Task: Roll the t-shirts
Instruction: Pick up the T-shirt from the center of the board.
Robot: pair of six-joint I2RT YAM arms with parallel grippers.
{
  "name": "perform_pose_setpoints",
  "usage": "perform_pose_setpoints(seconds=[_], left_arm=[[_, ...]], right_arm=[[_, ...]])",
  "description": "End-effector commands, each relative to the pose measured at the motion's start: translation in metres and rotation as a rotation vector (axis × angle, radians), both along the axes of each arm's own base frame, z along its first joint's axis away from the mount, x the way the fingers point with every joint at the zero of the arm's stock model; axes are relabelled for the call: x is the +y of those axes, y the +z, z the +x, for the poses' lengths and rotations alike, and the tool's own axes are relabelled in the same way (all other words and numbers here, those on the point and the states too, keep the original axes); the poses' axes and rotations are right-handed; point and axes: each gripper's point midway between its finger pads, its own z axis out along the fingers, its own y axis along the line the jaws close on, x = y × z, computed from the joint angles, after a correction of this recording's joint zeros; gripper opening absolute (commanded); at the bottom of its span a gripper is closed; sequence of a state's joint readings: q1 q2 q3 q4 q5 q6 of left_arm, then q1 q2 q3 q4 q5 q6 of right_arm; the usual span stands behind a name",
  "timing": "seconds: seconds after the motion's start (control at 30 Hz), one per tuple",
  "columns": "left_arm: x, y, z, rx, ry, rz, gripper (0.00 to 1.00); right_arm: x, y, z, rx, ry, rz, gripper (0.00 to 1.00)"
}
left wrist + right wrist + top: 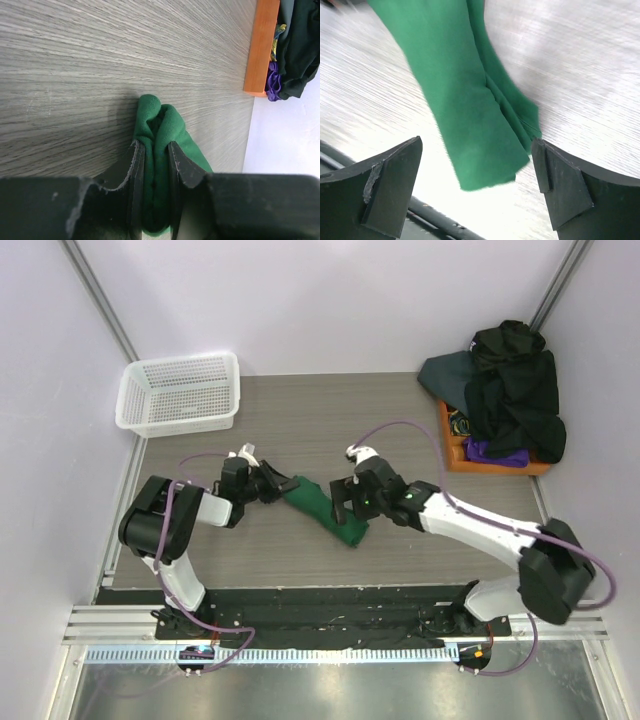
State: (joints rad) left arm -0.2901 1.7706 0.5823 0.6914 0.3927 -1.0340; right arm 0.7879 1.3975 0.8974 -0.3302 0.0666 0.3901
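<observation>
Looking down from above, you had the green t-shirt (312, 498) lying near the middle of the table (400, 415) as a long narrow bundle. Its long axis ran on a slant from the far left end to the near right end. Your left gripper (272, 484) sat at the far left end, and the left wrist view showed its jaws closed on a bunched fold of the green cloth, fingers pointing along the bundle. Your right gripper (476, 145) hung over the opposite, near right end with its jaws spread wide. The cloth's end lay between and below them, seemingly untouched. Each arm was therefore nearest its own end, facing the other along the shirt's length. The left arm was folded tight, its forearm reaching rightward. The right arm reached from its base across toward the left, its elbow raised high. The other t-shirts (515, 390) lay heaped on the orange tray (452, 445) at the far right, well apart from both grippers.
</observation>
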Motion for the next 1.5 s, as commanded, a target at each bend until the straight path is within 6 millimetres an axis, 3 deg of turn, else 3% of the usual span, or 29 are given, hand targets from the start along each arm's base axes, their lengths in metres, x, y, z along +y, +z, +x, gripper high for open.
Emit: perform_pose_setpoints(seconds=[0.0,0.03,0.07,0.13,0.17,0.23,0.27,0.33,0.4,0.6,1.07,1.33,1.47], left_arm=[[0.004,0.011,0.005,-0.058,0.018,0.038,0.05],[0.005,0.012,0.005,-0.059,0.020,0.040,0.05],[0.005,0.013,0.004,-0.061,0.019,0.043,0.05],[0.006,0.014,0.004,-0.062,0.020,0.047,0.05],[0.006,0.015,0.003,-0.061,0.021,0.049,0.05],[0.007,0.016,0.002,-0.061,0.023,0.052,0.05],[0.007,0.016,0.002,-0.062,0.025,0.055,0.05],[0.007,0.016,0.002,-0.060,0.026,0.056,0.05],[0.008,0.015,0.002,-0.056,0.029,0.059,0.05],[0.008,0.012,0.004,-0.051,0.033,0.065,0.04],[0.007,0.018,0.004,-0.058,0.031,0.065,0.04],[0.003,0.022,0.004,-0.063,0.026,0.063,0.04],[0.003,0.023,0.004,-0.067,0.027,0.064,0.04]], right_arm=[[-0.013,0.030,0.000,-0.009,-0.141,0.159,1.00],[-0.018,0.040,-0.002,-0.019,-0.167,0.198,1.00],[-0.025,0.031,-0.007,0.004,-0.194,0.208,0.99],[-0.036,0.040,-0.006,0.015,-0.296,0.313,0.97],[-0.042,0.023,-0.016,0.063,-0.321,0.329,0.95],[-0.037,0.029,-0.019,0.095,-0.357,0.480,0.92],[-0.041,0.017,-0.029,0.113,-0.361,0.515,0.91],[-0.031,0.030,-0.029,0.100,-0.348,0.659,0.88],[-0.028,0.021,-0.035,0.107,-0.326,0.706,0.86],[-0.017,-0.009,-0.037,0.188,-0.299,0.665,0.89],[-0.030,-0.054,-0.022,0.230,-0.465,0.557,0.79],[-0.025,-0.060,-0.022,0.205,-0.493,0.541,0.76],[-0.031,-0.065,-0.011,0.132,-0.540,0.460,0.76]])
